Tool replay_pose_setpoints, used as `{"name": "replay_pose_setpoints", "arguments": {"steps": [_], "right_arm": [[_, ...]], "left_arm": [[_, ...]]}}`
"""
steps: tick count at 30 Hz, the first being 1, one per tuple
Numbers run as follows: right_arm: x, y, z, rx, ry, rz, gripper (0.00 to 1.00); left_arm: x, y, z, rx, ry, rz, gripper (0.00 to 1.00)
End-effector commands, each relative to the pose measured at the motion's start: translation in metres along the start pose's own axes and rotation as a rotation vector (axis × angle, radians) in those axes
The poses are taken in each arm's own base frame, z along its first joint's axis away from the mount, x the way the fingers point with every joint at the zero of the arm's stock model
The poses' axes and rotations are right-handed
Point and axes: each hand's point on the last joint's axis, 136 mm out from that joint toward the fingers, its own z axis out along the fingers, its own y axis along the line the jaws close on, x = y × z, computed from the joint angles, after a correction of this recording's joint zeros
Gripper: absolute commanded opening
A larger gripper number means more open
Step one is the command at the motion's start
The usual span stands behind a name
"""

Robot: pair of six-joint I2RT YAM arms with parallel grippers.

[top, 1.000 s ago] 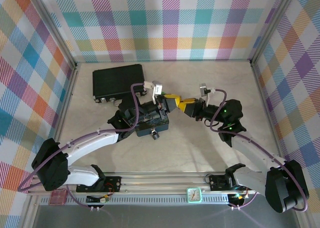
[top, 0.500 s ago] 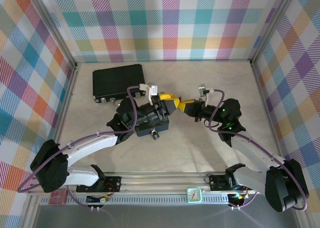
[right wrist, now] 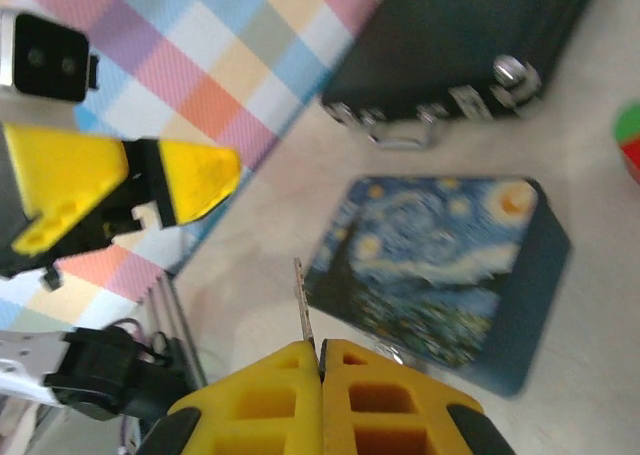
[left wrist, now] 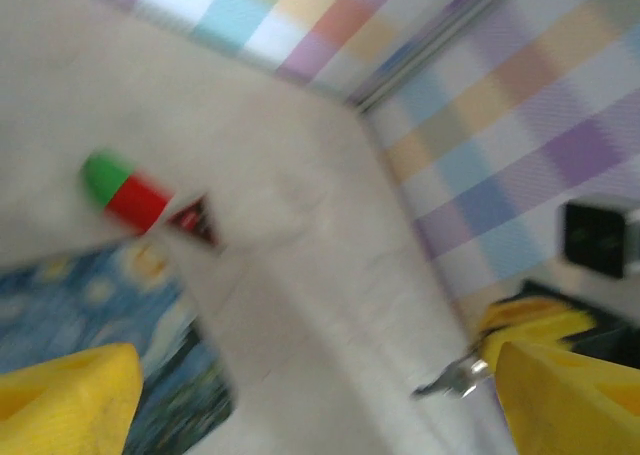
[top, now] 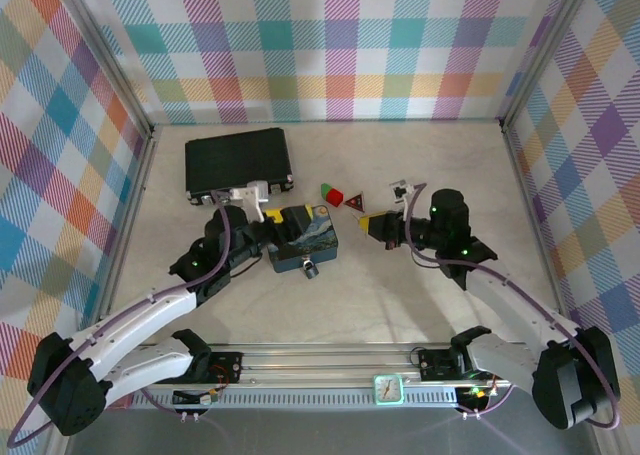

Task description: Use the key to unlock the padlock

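1. Black case (top: 237, 163): on the bench (top: 400, 295), behind and left of the blue swirl-painted box (top: 305, 237).
2. Left hand (top: 268, 215): at the box's left rear corner, fingers spread wide with nothing between them.
3. Padlock (top: 310, 268): against the box's near side.
4. Red-and-green block (top: 332, 193) and dark red triangle (top: 354, 201): behind and right of the box.
5. Right hand (right wrist: 320, 350): right of the box, pinched tight on the key (right wrist: 303, 305), whose blade juts out beyond the fingertips.
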Motion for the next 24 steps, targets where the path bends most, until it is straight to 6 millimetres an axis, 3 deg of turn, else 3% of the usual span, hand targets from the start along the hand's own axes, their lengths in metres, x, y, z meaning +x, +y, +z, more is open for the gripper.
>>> {"name": "replay_pose_setpoints", "arguments": {"steps": [1, 5, 11, 21, 24], "right_arm": [[0.021, -0.027, 0.003, 0.131, 0.092, 0.036, 0.00], [0.036, -0.041, 0.003, 0.192, 0.139, 0.073, 0.00], [0.038, -0.040, 0.000, 0.200, 0.132, 0.063, 0.00], [0.043, -0.035, -0.003, 0.183, 0.130, 0.056, 0.00], [0.043, -0.035, -0.005, 0.188, 0.118, 0.052, 0.00]], "left_arm": [[0.051, 0.043, -0.004, -0.200, 0.134, -0.042, 0.89], [0.083, 0.054, -0.005, -0.316, 0.177, 0.027, 0.86], [0.118, 0.071, 0.010, -0.463, 0.177, 0.017, 0.77], [0.130, 0.085, 0.044, -0.538, 0.079, 0.023, 0.78], [0.130, 0.091, 0.049, -0.558, 0.039, 0.017, 0.69]]}}
